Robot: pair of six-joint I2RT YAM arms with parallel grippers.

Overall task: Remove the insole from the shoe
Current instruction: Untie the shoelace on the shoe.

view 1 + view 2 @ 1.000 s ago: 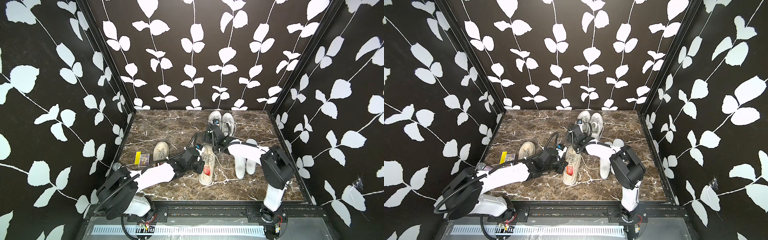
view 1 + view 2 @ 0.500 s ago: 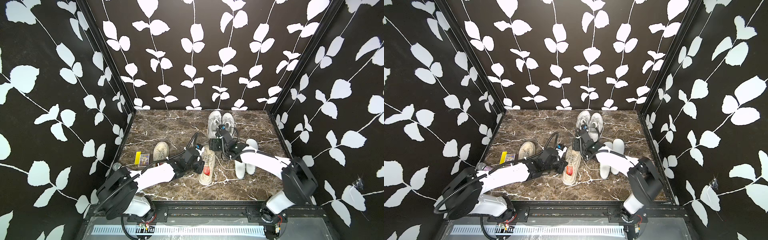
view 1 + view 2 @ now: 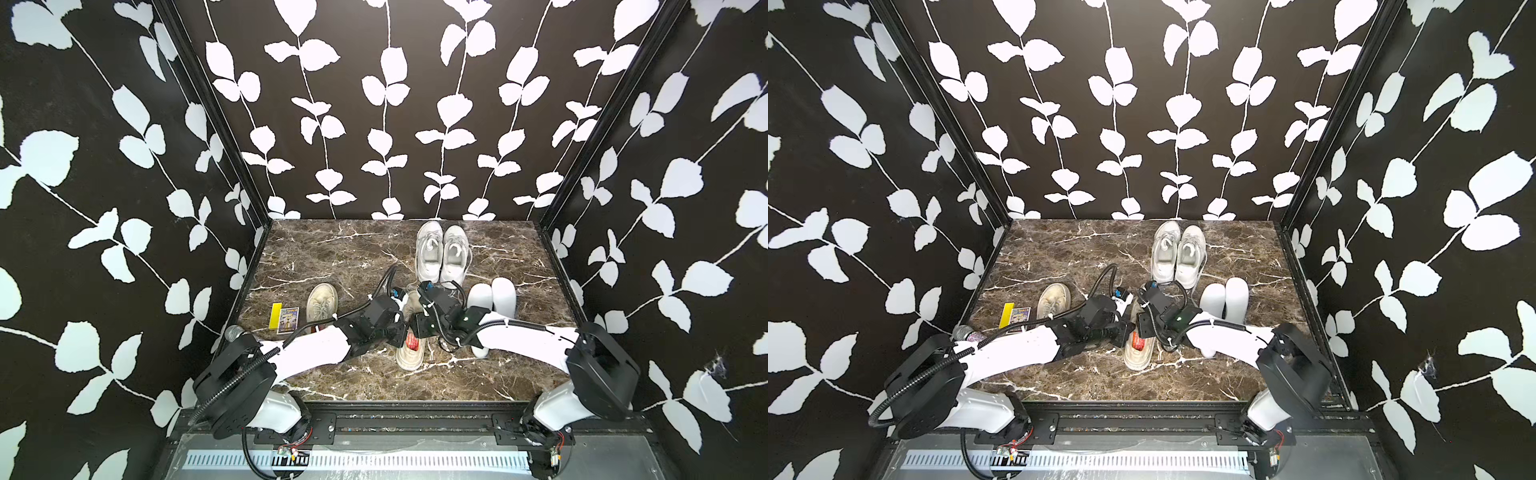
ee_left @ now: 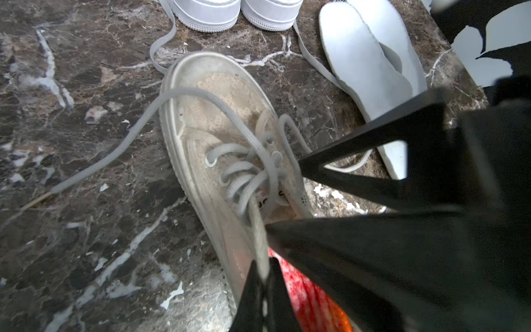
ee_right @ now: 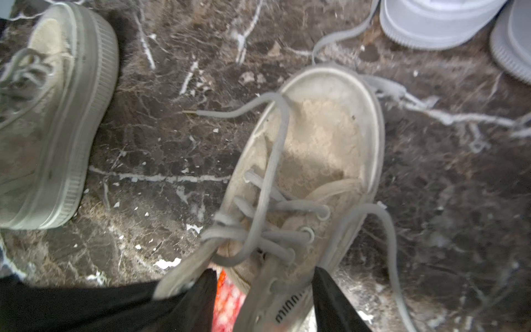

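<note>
Bright, even light comes down from overhead, and on the marble surface the shadows are short and soft. In both top views the wide lens bows the leaf-patterned walls outward toward the edges. Up close, the left wrist view keeps the toe of the shoe fairly sharp, while the right hand near the lens goes soft and black. The right wrist view is smeared throughout, and the white sneakers are nearly blown out.

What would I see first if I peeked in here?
Probably the black walls covered in big white leaves, all around. Then, mid-table on the brown marble top, the robot's white left arm and right arm meet over a grubby beige lace-up sneaker with a bright red-orange insole inside.
</note>
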